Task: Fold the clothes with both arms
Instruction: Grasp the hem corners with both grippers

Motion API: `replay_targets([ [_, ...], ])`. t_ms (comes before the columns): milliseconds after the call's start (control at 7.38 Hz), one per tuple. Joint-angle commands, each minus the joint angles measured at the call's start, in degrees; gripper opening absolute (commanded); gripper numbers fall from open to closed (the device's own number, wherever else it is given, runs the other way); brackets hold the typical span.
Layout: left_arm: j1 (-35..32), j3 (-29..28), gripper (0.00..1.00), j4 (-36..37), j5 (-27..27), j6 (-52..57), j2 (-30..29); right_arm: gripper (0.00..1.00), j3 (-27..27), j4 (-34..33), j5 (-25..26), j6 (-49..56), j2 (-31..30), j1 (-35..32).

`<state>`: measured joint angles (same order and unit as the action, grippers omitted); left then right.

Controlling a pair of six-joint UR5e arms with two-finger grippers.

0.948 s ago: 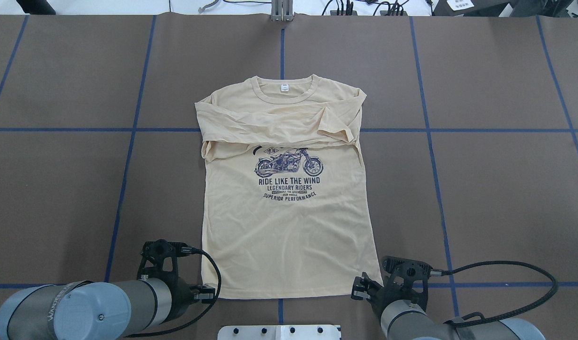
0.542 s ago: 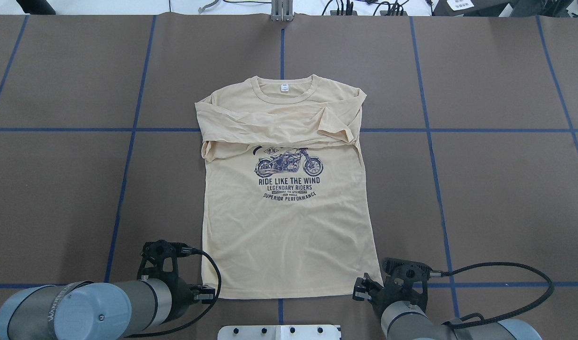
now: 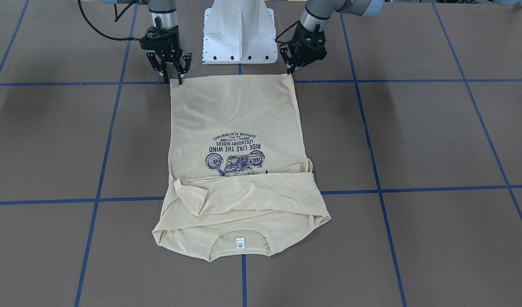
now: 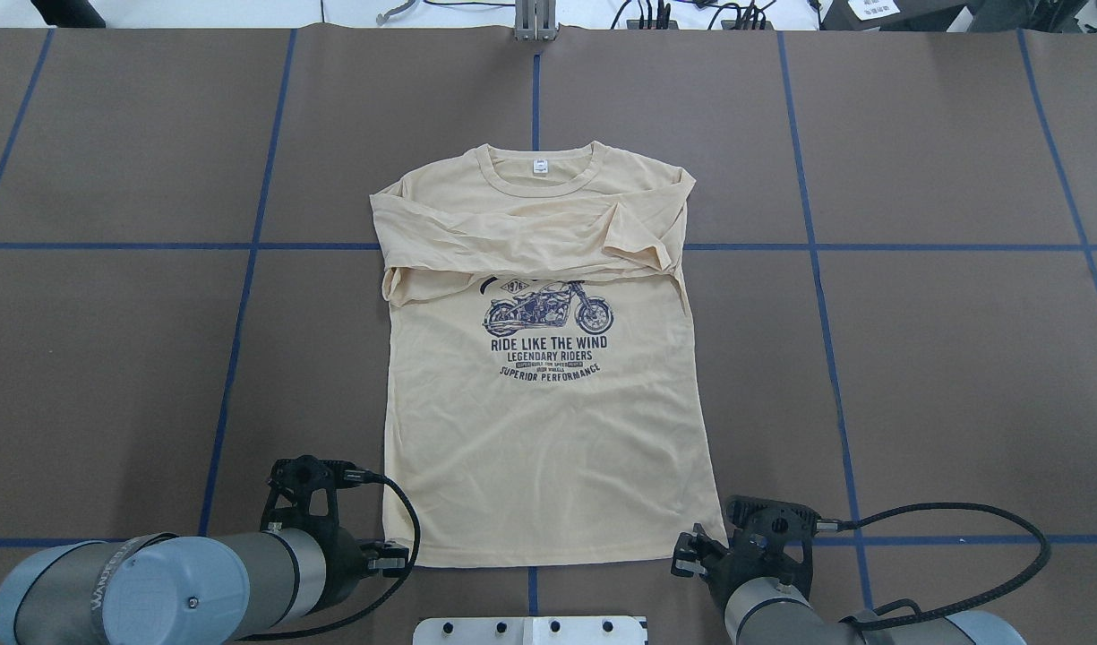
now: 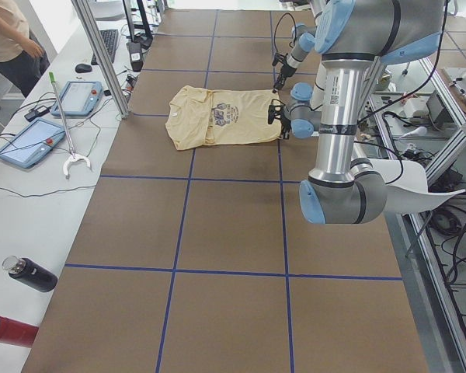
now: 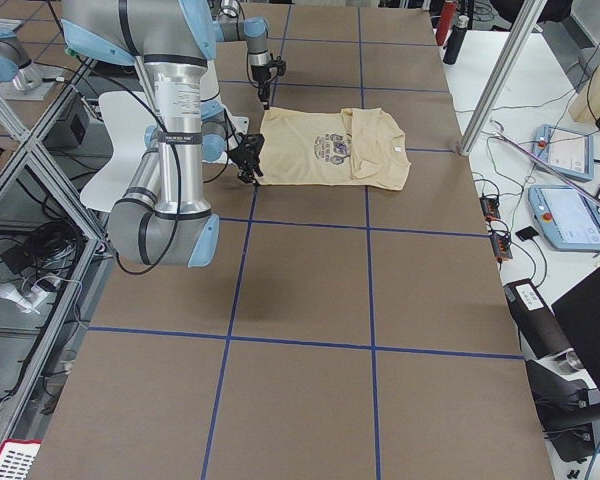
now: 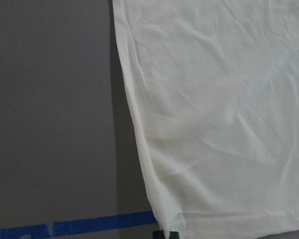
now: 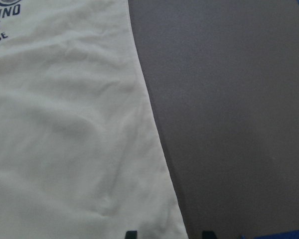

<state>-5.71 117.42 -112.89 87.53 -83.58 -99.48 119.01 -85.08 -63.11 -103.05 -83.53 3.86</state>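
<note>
The cream-yellow shirt (image 4: 548,430) lies flat, print side up, collar at the far end and both sleeves folded across the chest. My left gripper (image 4: 405,555) sits at the near-left hem corner; in the left wrist view its tips (image 7: 167,234) meet at that corner of the shirt (image 7: 214,124), shut on it. My right gripper (image 4: 679,554) is at the near-right hem corner and stands open. In the right wrist view its two fingertips (image 8: 131,234) straddle the side edge of the shirt (image 8: 65,149). From the front, the left gripper (image 3: 291,71) and right gripper (image 3: 172,76) flank the hem.
The white pedestal base (image 3: 239,34) stands just behind the hem between the arms. Blue tape lines (image 4: 244,313) grid the brown table. A side bench carries tablets (image 5: 27,144) and bottles (image 5: 27,273), and a person (image 5: 8,39) stands beyond it.
My right gripper has edged slightly toward the table's near edge beside the hem corner, and its cable has shifted. The left arm and the shirt have not moved.
</note>
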Motion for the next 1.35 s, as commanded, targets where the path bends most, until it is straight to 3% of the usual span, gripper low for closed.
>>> replay_targets([
  [0,0.0,0.0,0.0,0.0,0.0,0.0,-0.1,0.44,-0.1,-0.1,0.0,0.0,0.1,0.2],
  [271,-0.1,0.1,0.0,0.0,0.1,0.0,-0.1,0.36,-0.4,-0.1,0.0,0.0,0.2,0.2],
  [406,-0.1,0.1,0.0,0.0,0.1,0.0,-0.2,0.26,-0.4,-0.1,0.0,0.0,0.5,0.2],
  [542,0.0,0.1,0.0,0.0,0.1,0.0,-0.2,0.0,-0.4,-0.1,0.3,-1.0,0.6,0.3],
  [813,-0.1,0.9,0.0,0.0,0.2,0.1,0.0,0.0,1.2,-0.1,1.0,-1.4,0.7,-0.3],
  [948,-0.6,3.9,0.0,0.6,0.4,0.5,0.8,0.0,7.0,-0.8,-0.2,-0.8,-0.1,-2.3],
  [1219,-0.6,18.0,0.0,12.9,6.6,0.6,0.6,0.0,22.9,-8.5,-6.1,-0.4,-3.6,-2.3],
])
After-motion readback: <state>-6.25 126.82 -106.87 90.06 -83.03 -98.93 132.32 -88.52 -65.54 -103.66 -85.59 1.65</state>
